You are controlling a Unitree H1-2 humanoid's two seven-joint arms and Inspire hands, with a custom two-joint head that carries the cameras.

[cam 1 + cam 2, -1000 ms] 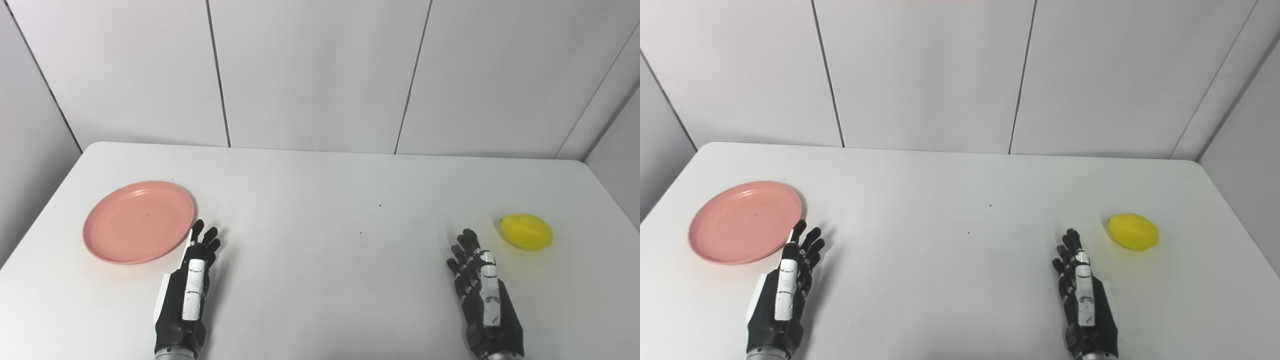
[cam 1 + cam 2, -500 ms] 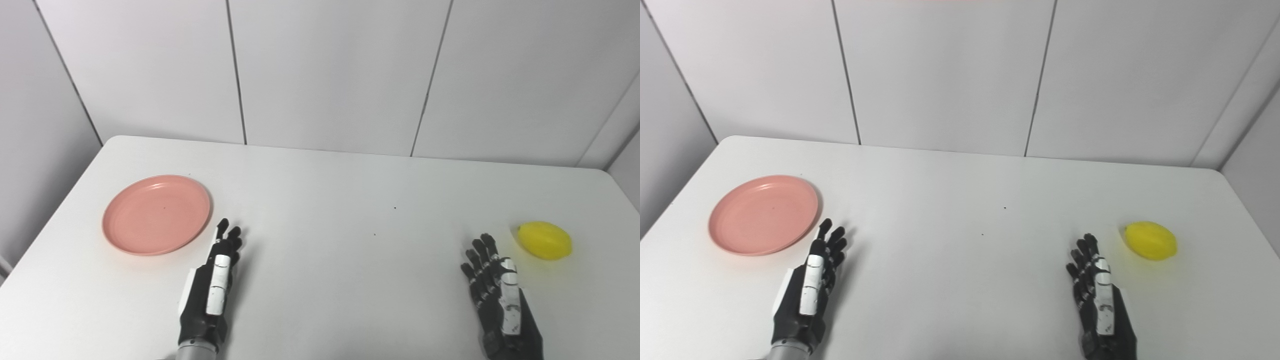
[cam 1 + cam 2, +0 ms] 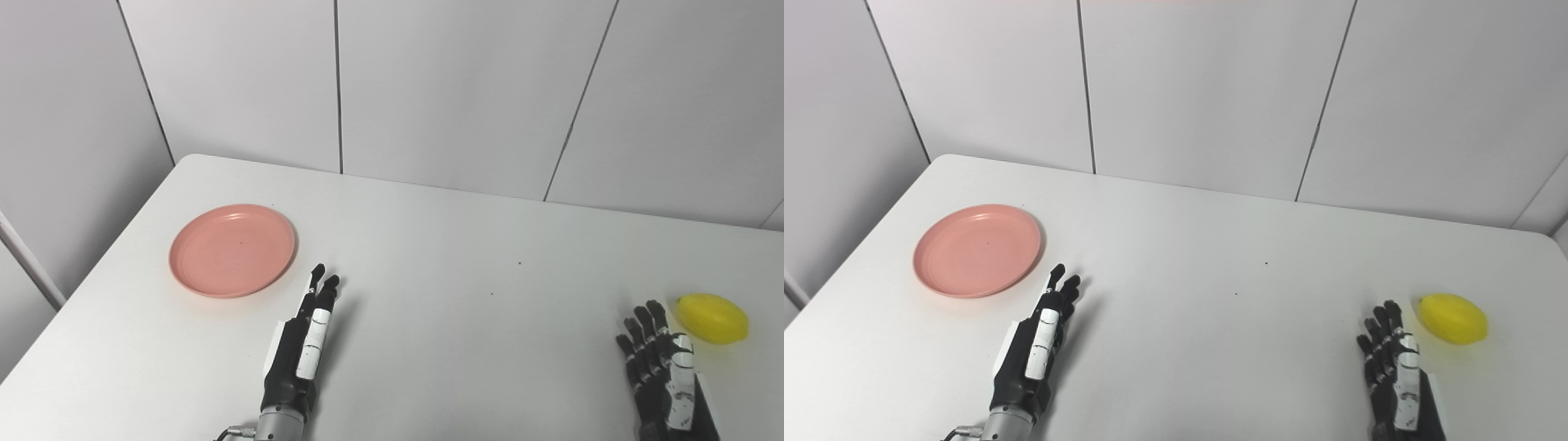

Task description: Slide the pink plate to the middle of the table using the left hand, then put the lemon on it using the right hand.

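The pink plate (image 3: pixel 233 250) lies flat on the left part of the white table (image 3: pixel 429 245). The yellow lemon (image 3: pixel 713 318) lies near the table's right edge. My left hand (image 3: pixel 304 343) is open and empty, fingers straight, just right of and in front of the plate, not touching it. My right hand (image 3: pixel 664 380) is open and empty, low at the right, just left of and in front of the lemon, apart from it. Both also show in the right eye view: left hand (image 3: pixel 1038 346), right hand (image 3: pixel 1396 376).
Grey wall panels (image 3: pixel 453 92) stand behind the table. The table's left edge (image 3: pixel 86 275) drops off beside the plate. A few small dark specks (image 3: pixel 519 264) mark the tabletop's middle.
The whole picture has shifted right and tilted, so the camera has turned left. The plate and lemon lie where they were. Both hands stay open and about where they were.
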